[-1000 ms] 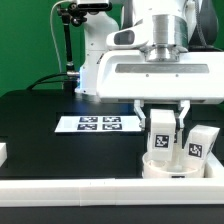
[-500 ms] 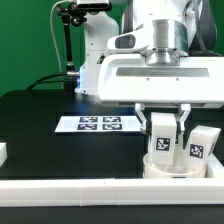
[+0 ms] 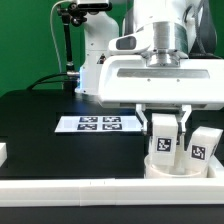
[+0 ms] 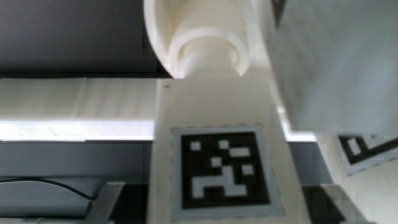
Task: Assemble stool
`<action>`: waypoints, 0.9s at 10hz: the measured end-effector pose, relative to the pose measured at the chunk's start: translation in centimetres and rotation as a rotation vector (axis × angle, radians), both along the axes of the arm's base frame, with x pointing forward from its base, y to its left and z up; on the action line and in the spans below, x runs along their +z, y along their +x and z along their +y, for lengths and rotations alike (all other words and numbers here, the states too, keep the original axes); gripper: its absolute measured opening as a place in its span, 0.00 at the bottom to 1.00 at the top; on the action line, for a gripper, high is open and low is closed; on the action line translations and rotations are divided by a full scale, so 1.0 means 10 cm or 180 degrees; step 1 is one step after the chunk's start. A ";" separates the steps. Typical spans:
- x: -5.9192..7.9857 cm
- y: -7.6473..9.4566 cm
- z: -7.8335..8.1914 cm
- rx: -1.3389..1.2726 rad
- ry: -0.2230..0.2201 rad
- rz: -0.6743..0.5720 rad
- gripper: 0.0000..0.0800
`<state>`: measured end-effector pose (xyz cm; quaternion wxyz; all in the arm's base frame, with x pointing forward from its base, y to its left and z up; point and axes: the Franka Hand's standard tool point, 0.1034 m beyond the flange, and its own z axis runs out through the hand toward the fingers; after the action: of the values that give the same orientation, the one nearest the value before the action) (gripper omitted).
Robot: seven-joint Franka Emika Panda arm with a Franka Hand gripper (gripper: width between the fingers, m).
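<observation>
My gripper [image 3: 164, 137] is shut on a white leg block [image 3: 163, 139] with a square marker tag, and holds it upright over the round white seat disc [image 3: 176, 165] at the front right of the table. The block's lower end is at the seat's top. A second tagged leg block [image 3: 203, 146] stands tilted on the seat just to the exterior view's right. In the wrist view the held leg block [image 4: 217, 130] fills the middle, its tag facing the camera, a finger [image 4: 111, 200] on either side of it, and the seat's round edge [image 4: 199, 45] lies beyond it.
The marker board [image 3: 96, 124] lies flat on the black table, to the exterior view's left of the seat. A long white rail [image 3: 90, 188] runs along the table's front edge. A small white piece [image 3: 3, 153] sits at the far left edge.
The gripper and the held leg block have shifted very slightly. The seat and the tilted leg block have moved slightly with them.
</observation>
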<state>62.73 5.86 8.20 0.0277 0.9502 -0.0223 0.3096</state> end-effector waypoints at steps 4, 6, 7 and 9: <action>0.01 0.00 -0.11 -0.0020 0.0005 0.0033 0.42; 0.01 0.00 -0.12 0.0007 -0.0014 0.0045 0.42; 0.01 0.01 -0.17 0.0013 -0.0029 0.0051 0.42; 0.00 0.00 -0.17 0.0016 -0.0030 0.0056 0.42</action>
<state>62.75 4.20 8.19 0.0316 0.9528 -0.0182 0.3014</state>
